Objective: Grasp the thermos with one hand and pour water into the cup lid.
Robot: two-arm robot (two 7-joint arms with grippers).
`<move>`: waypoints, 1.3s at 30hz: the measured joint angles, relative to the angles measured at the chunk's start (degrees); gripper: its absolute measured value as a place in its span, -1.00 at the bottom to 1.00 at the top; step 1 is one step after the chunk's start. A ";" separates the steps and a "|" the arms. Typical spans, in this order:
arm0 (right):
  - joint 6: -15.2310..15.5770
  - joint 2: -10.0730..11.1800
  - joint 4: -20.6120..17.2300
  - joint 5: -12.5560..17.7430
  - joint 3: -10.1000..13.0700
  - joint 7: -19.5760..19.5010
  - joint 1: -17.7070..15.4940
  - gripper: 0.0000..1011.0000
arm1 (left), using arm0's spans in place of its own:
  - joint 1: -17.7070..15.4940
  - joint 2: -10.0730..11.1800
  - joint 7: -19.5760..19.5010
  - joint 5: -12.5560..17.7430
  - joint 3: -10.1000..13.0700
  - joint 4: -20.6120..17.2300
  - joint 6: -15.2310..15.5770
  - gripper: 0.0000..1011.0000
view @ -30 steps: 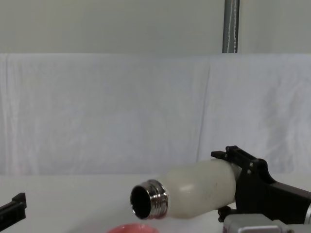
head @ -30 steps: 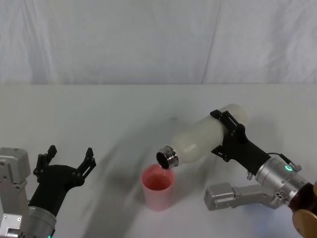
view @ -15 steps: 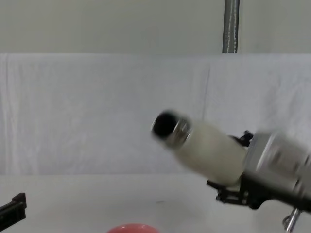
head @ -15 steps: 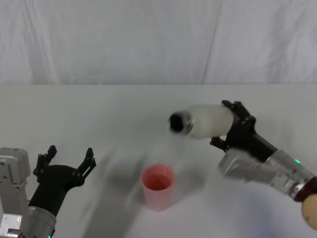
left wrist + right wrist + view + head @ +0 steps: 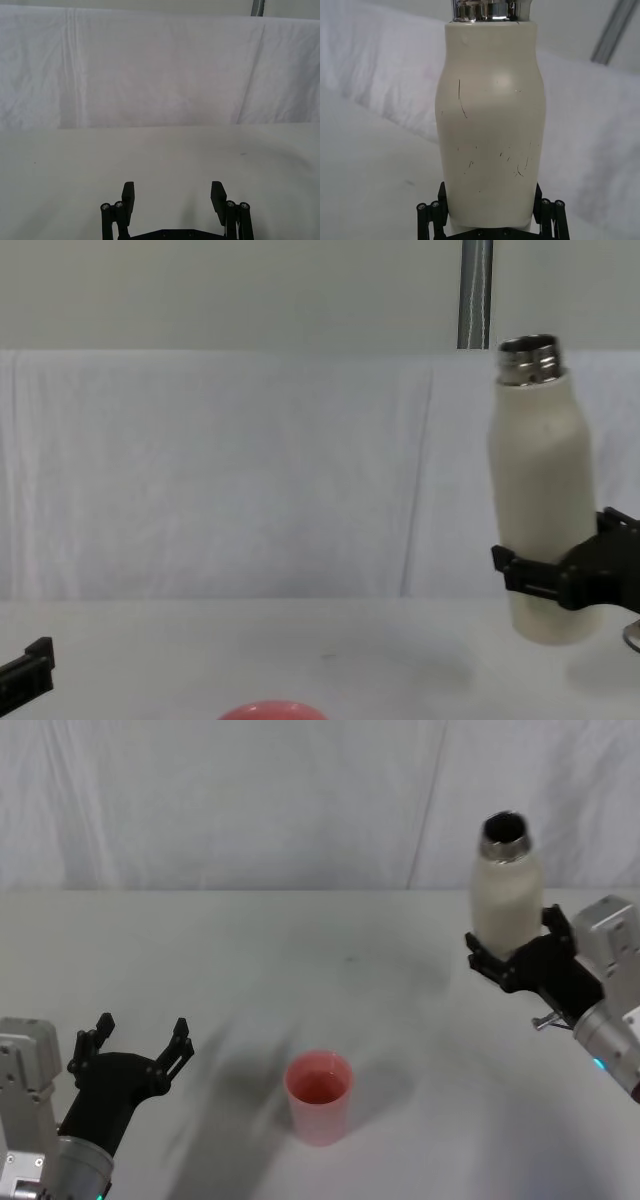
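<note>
Head view, near to far: your left gripper point(image 5: 137, 1040) sits parked at the near left of the white table point(image 5: 250, 950), black fingers spread wide, holding nothing. Right of it, near centre, stands the small round pink-red plastic cup lid point(image 5: 319, 1097), upright, with what looks like liquid inside. Farther back and well to the right, your right gripper point(image 5: 515, 958) is clamped around the lower body of the tall cream-white matte thermos point(image 5: 507, 900), which is upright, lifted off the table, its shiny threaded silver neck open at the top.

Handling, as a guess: rigid metal bottle, probably some weight with water in it, so it will be top-heavy when tipped. The matte coat looks fairly grippy; fine scratches on it show in the right wrist view point(image 5: 490, 120). The low-body hold suits it: the straight wall, not the rounded shoulders or the slick neck.

Thermos is well apart from the cup lid, behind and to its right, with the mouth nowhere near over the rim. The cup lid is light and likely tips easily if bumped.
</note>
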 joint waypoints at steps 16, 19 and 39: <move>7.58 -3.19 -1.09 10.47 6.28 -0.38 -3.65 0.90 | 0.00 0.00 0.00 0.00 0.00 0.00 0.00 0.98; 8.02 -3.40 -1.43 11.29 6.81 -0.97 -4.38 0.90 | 0.00 0.00 0.00 0.00 0.00 0.00 0.00 0.98; 6.90 -3.66 -0.13 11.96 7.46 -2.35 -5.17 0.90 | 0.00 0.00 0.00 0.00 0.00 0.00 0.00 0.98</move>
